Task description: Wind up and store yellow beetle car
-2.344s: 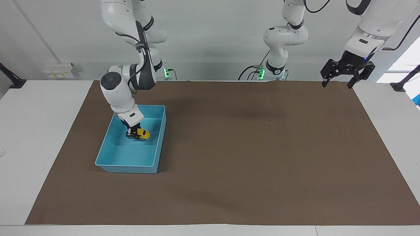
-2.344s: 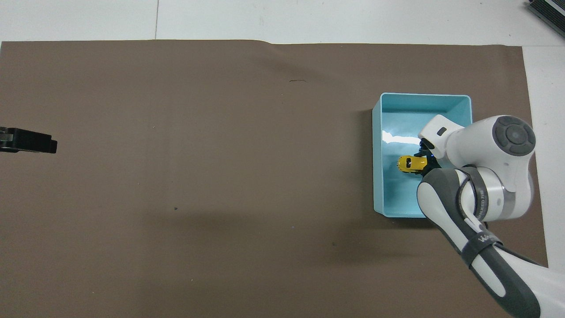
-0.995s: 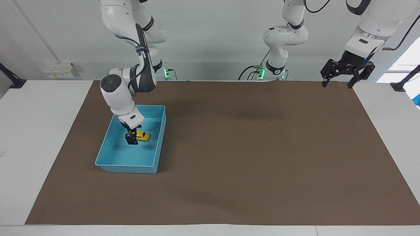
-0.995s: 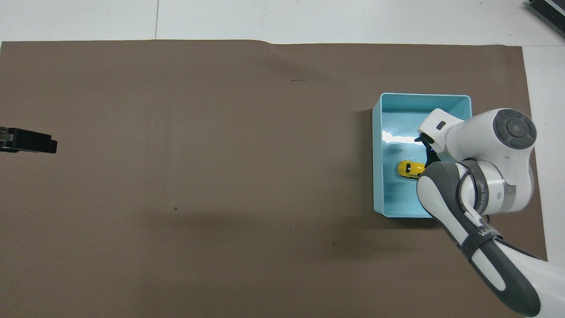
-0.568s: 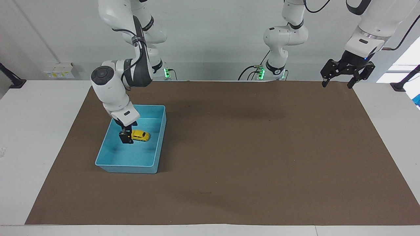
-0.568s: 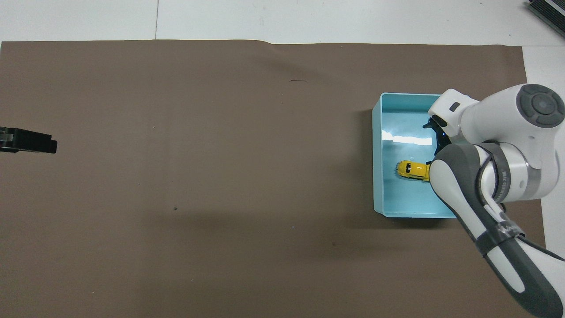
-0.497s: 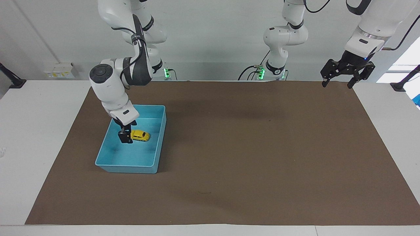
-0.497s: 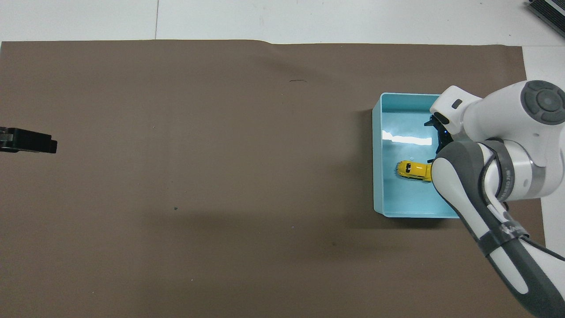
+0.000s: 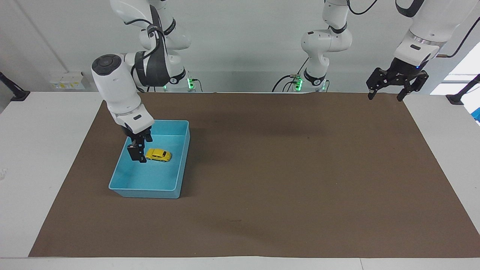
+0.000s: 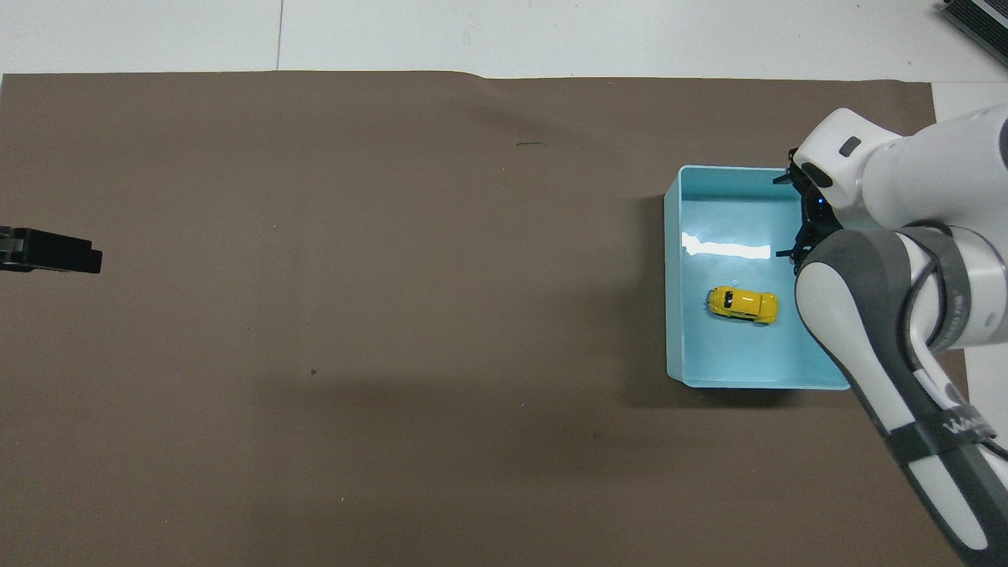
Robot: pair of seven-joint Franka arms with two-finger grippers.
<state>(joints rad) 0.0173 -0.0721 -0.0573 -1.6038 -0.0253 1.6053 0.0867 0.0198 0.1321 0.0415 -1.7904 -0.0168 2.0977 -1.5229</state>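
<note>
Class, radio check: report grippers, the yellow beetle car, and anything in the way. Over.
Right gripper open, empty, over the bin. Left gripper open, waiting above the mat's edge. Yellow beetle car rests on its wheels inside the bin. Nothing in the way.

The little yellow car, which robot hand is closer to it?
The right. The right gripper hangs open just beside the yellow beetle car over the light-blue bin; the left gripper waits open at the table's other end.

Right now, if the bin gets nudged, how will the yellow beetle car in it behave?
The yellow beetle car sits free on its wheels on the smooth, glossy floor of the light-blue bin, so it would probably roll lengthwise. It is tiny and likely light; a small push should shift it. The bin's walls would probably stop it. The right gripper is beside it, not holding it.
</note>
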